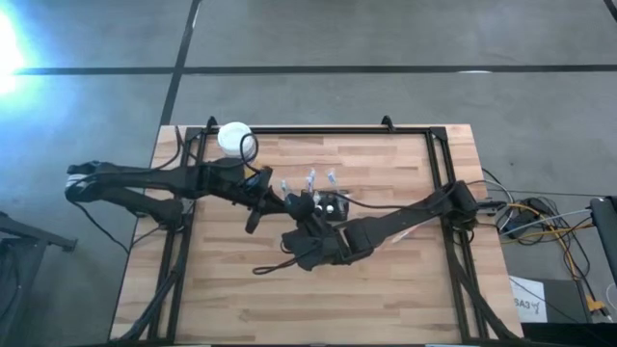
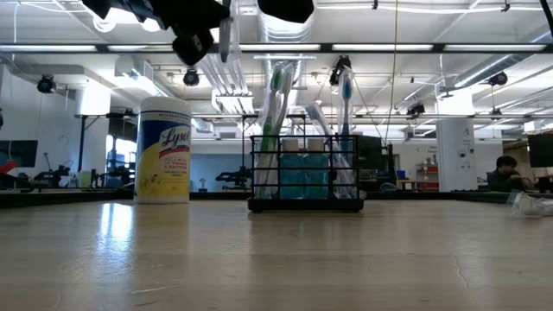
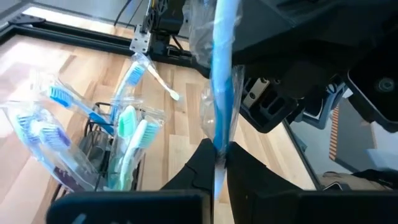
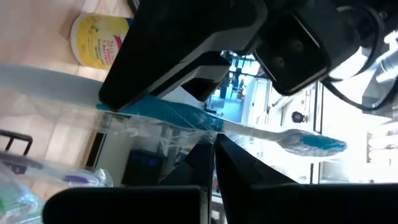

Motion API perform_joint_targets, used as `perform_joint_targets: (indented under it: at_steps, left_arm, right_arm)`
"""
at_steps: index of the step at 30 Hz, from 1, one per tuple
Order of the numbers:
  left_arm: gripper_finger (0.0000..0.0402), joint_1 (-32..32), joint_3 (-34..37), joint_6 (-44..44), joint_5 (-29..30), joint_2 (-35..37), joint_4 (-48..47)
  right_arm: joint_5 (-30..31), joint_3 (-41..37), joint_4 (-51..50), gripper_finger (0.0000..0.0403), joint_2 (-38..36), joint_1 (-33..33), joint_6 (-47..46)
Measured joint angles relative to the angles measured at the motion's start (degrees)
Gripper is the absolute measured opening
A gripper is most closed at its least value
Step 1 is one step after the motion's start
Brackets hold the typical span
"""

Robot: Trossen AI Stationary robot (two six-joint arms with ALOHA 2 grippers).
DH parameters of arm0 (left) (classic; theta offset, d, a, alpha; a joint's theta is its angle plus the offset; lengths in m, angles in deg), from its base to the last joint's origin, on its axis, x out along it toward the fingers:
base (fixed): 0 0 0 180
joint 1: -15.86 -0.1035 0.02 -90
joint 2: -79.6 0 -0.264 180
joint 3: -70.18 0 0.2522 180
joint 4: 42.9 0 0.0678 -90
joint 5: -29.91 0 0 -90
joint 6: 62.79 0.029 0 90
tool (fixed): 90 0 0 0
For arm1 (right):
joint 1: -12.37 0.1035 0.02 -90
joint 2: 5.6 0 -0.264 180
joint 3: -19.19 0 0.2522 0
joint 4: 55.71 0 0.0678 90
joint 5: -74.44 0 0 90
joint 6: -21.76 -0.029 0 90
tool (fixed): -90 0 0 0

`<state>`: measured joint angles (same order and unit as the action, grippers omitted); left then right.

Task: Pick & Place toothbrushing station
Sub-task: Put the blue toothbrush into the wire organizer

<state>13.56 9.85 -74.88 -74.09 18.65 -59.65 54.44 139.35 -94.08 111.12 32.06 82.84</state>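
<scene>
While both arms meet above the toothbrushing station [image 2: 305, 179], each arm's fingers [image 3: 214, 163] pinch one wrapped toothbrush [image 3: 221, 74].

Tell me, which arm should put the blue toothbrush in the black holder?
Left. The left gripper is shut on the wrapped blue toothbrush, held upright near the black wire holder. The right gripper is close too, and is also holding the brush.

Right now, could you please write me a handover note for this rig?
Left gripper: shut on a clear-wrapped blue toothbrush, raised above the wooden table.
Right gripper: shut on the same brush.
Black slotted box-shaped station: upright mid-table, several brushes already in it.
To do, likely: seat this brush in the station.
</scene>
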Motion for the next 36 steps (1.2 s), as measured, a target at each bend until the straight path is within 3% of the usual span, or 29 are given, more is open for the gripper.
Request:
perform_joint_targets:
  at_steps: [9, 14, 16, 21, 28, 31, 36]
  left_arm:
    - [0.002, 0.09, 0.0, 0.93, 1.23, 3.62, -0.04]
    - [0.002, 0.04, -0.02, 1.97, 3.35, 5.84, -0.28]
    - [0.002, -0.14, 0.39, 1.98, 4.05, 6.86, -0.67]
    - [0.002, -0.26, 1.83, 2.52, 5.43, 10.51, -2.08]
    - [0.002, -0.26, 5.06, 3.38, 6.43, 16.14, -3.07]
    - [0.002, -0.26, 7.31, 4.53, 6.45, 18.82, -3.14]
    - [0.002, -0.24, 11.26, 4.65, 6.45, 23.94, -3.38]
  right_arm:
    - [-5.2, 1.24, -0.51, 0.0049, -1.98, 1.73, -3.48]
    - [-7.62, 1.08, -3.61, 0.0084, -4.39, 1.81, -12.42]
    - [-13.21, 1.08, -7.22, 0.0093, -6.63, 1.76, -18.7]
    - [-34.62, 0.75, -11.35, 0.0099, -12.44, -0.34, -37.24]
    - [-61.45, -6.98, -9.34, 0.0085, -19.43, -7.97, -59.64]
    - [-66.37, -14.51, -2.78, 0.0079, -22.12, -10.16, -64.22]
    - [-67.48, -30.16, 16.62, 0.0073, -28.58, -11.91, -66.49]
